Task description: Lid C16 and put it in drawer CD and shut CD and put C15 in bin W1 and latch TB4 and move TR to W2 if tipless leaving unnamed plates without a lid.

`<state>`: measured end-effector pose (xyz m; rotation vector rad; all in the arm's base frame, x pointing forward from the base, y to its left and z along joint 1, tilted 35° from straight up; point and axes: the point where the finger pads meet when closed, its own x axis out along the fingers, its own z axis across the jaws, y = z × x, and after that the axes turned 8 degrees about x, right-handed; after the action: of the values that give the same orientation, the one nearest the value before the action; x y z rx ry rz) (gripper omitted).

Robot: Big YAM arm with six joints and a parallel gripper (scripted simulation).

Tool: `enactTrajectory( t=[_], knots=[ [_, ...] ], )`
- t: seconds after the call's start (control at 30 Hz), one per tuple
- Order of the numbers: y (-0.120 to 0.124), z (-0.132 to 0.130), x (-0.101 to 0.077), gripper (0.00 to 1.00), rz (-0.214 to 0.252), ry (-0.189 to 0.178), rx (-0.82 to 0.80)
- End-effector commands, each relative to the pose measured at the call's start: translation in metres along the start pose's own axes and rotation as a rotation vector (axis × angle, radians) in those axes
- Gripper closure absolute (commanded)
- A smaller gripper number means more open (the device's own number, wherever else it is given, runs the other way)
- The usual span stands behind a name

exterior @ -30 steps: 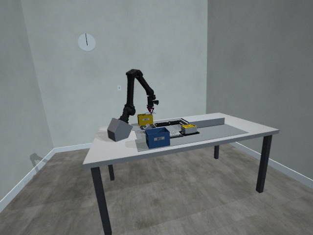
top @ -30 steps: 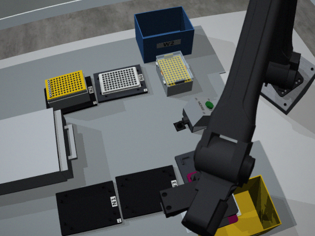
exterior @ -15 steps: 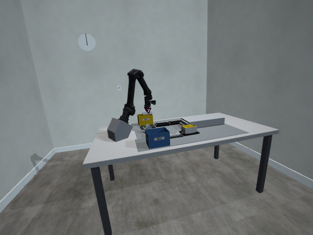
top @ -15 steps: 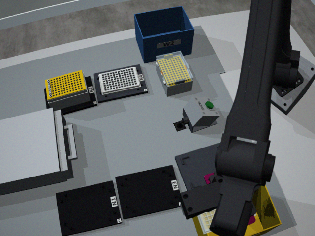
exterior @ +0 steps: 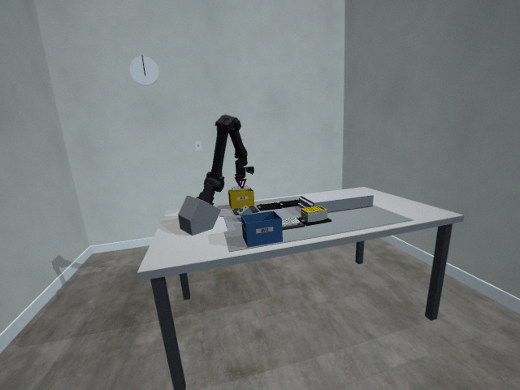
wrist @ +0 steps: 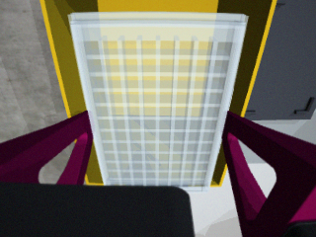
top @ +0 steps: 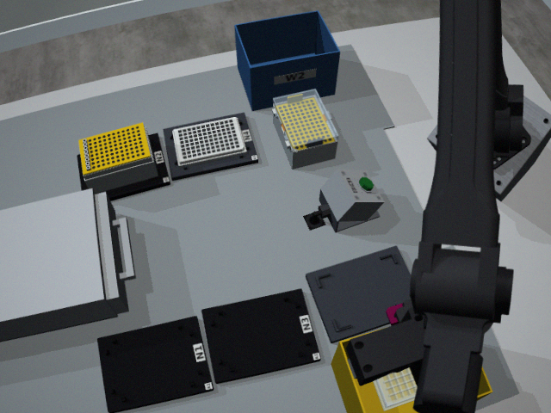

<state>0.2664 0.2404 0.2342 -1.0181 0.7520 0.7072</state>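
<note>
My gripper (wrist: 157, 118) is shut on the clear assay plate (wrist: 158, 101), with its magenta fingers on the plate's two long sides. It holds the plate flat above the open yellow bin W1 (wrist: 254, 54). In the top view the arm covers most of the bin (top: 355, 391), and the plate (top: 396, 385) shows over the bin's inside, below the wrist. The nests N1 (top: 151, 362) and N3 (top: 260, 333) are bare. The lid park (top: 358, 291) holds no lid. No black plate is in view.
The cooler CD (top: 46, 253) stands at the left, its drawer front and handle toward the mat. The tip rack (top: 116, 149) on N2 shows pale tips along one edge. A white plate (top: 208, 139), tip box TB4 (top: 305, 124), blue bin W2 (top: 287, 58) and the DONE key (top: 365, 182) stand behind.
</note>
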Motion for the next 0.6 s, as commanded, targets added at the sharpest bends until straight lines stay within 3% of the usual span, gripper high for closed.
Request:
enactTrajectory(
  t=[0.0, 0.2, 0.23, 0.57],
  knots=[
    [0.007, 0.006, -0.003, 1.0, -0.003, -0.02, 0.026],
    [-0.002, 0.003, -0.003, 1.0, -0.012, -0.013, 0.048],
    [-0.003, 0.011, -0.011, 1.0, -0.013, -0.034, 0.032],
    [-0.003, 0.011, -0.011, 1.0, -0.013, -0.034, 0.032]
  ],
)
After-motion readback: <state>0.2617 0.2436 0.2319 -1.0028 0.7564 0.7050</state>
